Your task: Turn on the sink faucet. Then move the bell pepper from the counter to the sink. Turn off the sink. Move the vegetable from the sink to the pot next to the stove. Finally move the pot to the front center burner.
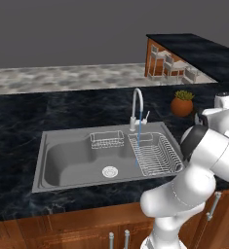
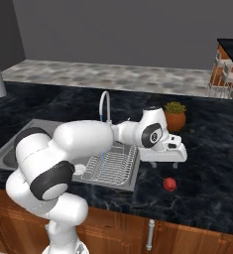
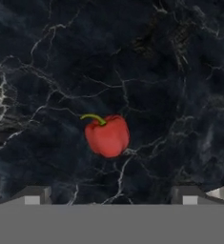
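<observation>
Below the end effector (image 2: 176,162) – fingers wide apart – lies the bell pepper (image 3: 107,135), untouched

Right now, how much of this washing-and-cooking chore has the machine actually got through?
Only the first step looks done: water runs from the faucet into the sink. In hand is the second: the open gripper hangs above the red bell pepper, which lies untouched on the dark counter. Left: dropping it in the sink, shutting the water off, then the pot and burner steps.
</observation>
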{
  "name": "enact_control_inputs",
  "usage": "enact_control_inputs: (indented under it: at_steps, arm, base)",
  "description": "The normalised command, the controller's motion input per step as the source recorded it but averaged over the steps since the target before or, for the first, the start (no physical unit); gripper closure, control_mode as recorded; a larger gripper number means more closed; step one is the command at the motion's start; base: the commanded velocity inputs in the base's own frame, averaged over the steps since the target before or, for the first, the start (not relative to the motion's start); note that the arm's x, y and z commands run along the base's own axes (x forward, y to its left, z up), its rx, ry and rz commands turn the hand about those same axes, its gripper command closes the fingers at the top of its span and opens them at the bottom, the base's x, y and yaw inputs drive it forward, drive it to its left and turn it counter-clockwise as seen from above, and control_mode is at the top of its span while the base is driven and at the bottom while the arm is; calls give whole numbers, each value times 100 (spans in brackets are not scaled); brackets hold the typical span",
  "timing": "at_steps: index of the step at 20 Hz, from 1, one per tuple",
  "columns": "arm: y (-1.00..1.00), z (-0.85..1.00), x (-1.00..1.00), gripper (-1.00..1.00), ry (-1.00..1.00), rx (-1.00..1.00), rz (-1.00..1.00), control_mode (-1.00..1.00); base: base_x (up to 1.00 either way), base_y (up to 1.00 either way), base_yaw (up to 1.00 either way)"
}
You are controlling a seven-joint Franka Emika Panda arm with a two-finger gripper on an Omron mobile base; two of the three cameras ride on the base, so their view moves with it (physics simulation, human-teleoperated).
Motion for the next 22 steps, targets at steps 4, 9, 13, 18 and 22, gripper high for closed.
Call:
enact_control_inputs:
  at_steps: [4, 9, 13, 18, 22]
  arm:
    - [-9, -40, 8, -100, 0, 2, 10, -100]
    - [-14, -35, 15, -100, 0, 6, 12, -100]
    - [-25, -25, 6, -100, 0, 6, 11, -100]
    - [-6, -24, 0, -100, 0, 2, 7, -100]
    - [10, -32, 0, -100, 0, 0, 3, -100]
  base:
    - [0, 0, 0]
    - [0, 0, 0]
    - [0, 0, 0]
    - [0, 0, 0]
    - [0, 0, 0]
